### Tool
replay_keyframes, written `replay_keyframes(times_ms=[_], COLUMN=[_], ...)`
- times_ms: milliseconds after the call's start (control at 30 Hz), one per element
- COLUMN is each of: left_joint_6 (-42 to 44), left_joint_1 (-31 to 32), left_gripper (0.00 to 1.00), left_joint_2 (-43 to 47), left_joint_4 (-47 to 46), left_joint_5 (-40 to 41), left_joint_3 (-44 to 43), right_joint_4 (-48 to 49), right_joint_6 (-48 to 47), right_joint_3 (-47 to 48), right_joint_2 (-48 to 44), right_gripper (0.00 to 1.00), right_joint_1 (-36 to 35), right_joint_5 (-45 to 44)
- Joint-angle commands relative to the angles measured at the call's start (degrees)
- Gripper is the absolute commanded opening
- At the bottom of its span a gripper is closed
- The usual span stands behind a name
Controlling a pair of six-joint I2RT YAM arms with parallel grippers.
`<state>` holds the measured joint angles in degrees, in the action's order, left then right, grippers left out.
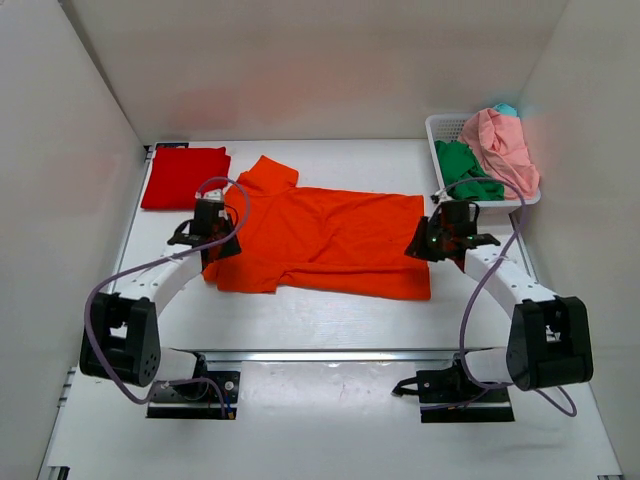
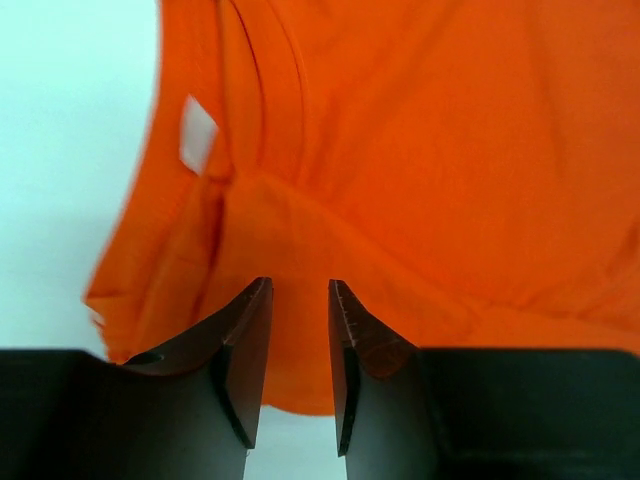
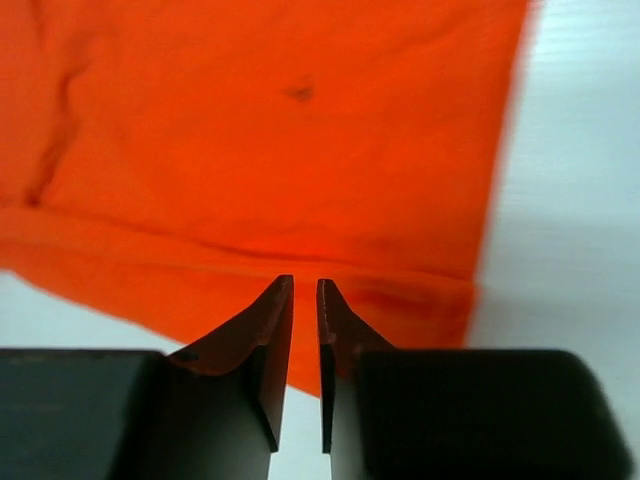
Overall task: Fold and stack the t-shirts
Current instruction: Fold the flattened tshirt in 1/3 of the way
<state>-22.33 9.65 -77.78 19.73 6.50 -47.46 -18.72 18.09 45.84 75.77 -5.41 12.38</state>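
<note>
A bright orange t-shirt (image 1: 330, 235) lies spread flat across the middle of the table, collar to the left and hem to the right. My left gripper (image 1: 214, 238) hovers over its sleeve-side left edge. In the left wrist view the gripper (image 2: 300, 286) is open and empty above the orange t-shirt (image 2: 430, 170). My right gripper (image 1: 426, 240) is over the shirt's right hem. In the right wrist view the gripper (image 3: 305, 282) has its jaws only slightly apart and empty above the orange t-shirt (image 3: 280, 130). A deeper red t-shirt (image 1: 183, 177) lies folded at the back left.
A white lattice basket (image 1: 441, 124) at the back right holds a green t-shirt (image 1: 466, 168), a pale pink one (image 1: 500, 146) and a bit of a teal one (image 1: 507, 108). White walls enclose the table on the left, back and right.
</note>
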Motion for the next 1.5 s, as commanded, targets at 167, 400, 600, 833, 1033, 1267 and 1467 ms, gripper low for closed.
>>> replay_keyframes(times_ms=[167,400,600,833,1033,1267,1467], left_joint_6=[-1.0,0.0,-2.4,-3.4,-4.7,-5.5,-5.5], left_joint_1=[4.8,8.1,11.2,12.4,9.3,5.5,6.5], left_gripper=[0.42,0.37,0.34,0.28,0.42,0.44,0.48], left_joint_2=[-5.6,-14.4,-8.5,5.6,16.6,23.5,21.0], left_joint_4=[-2.3,4.6,8.5,14.8,14.7,17.9,17.9], left_joint_5=[2.6,1.0,-1.0,-2.5,-8.7,-7.4,-1.7], left_joint_3=[3.3,0.2,5.7,11.4,9.9,7.0,10.0], right_joint_4=[9.3,6.7,0.7,-6.2,-7.7,-7.2,-7.1], right_joint_6=[4.5,3.3,1.8,-0.9,-1.7,-2.1,-2.2], right_joint_3=[-2.9,-5.0,-7.5,-8.1,-9.5,-10.2,-10.2], right_joint_2=[4.7,10.3,9.9,7.2,2.2,2.6,2.9], right_gripper=[0.11,0.09,0.09,0.08,0.06,0.05,0.05], right_joint_1=[-7.6,-9.7,-8.4,-3.7,-3.9,-4.7,-4.7], right_joint_5=[5.4,6.5,4.1,2.3,1.7,1.4,1.8])
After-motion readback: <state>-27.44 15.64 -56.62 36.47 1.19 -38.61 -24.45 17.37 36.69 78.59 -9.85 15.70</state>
